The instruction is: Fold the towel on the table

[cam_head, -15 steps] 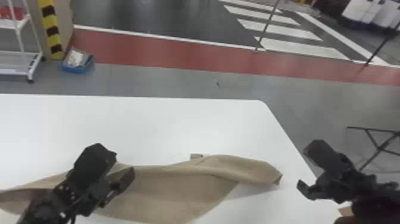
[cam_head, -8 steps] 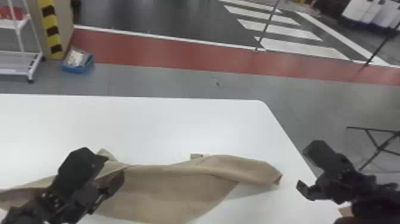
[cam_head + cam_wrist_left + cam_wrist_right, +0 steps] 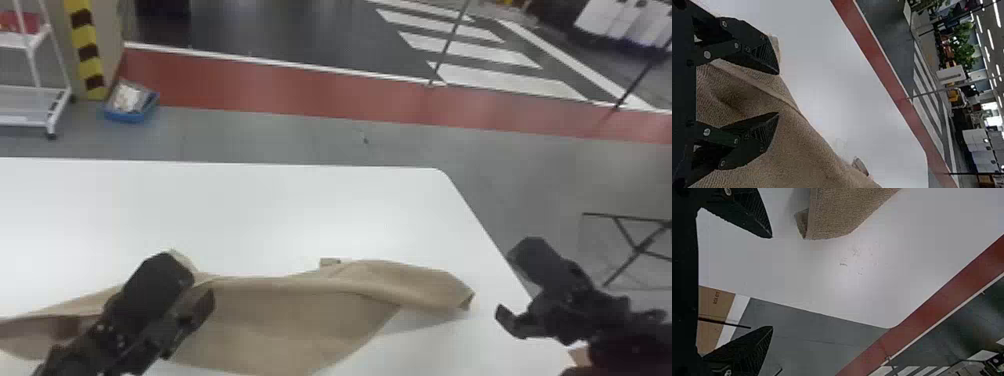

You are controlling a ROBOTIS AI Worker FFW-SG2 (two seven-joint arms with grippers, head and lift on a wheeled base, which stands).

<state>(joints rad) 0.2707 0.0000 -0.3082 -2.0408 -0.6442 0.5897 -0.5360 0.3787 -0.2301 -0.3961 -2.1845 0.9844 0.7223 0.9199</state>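
We've a towel [image 3: 295, 310] part-hidden behind spread left gripper [image 3: 200, 286] | spread right gripper [image 3: 510, 278] beside it (one towel, two grippers!)

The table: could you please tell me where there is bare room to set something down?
The table has its widest bare patch between the towel and the far edge. A smaller one lies between the towel's right end and the right edge, near the right gripper. It is crowded at the near left, around the left gripper.
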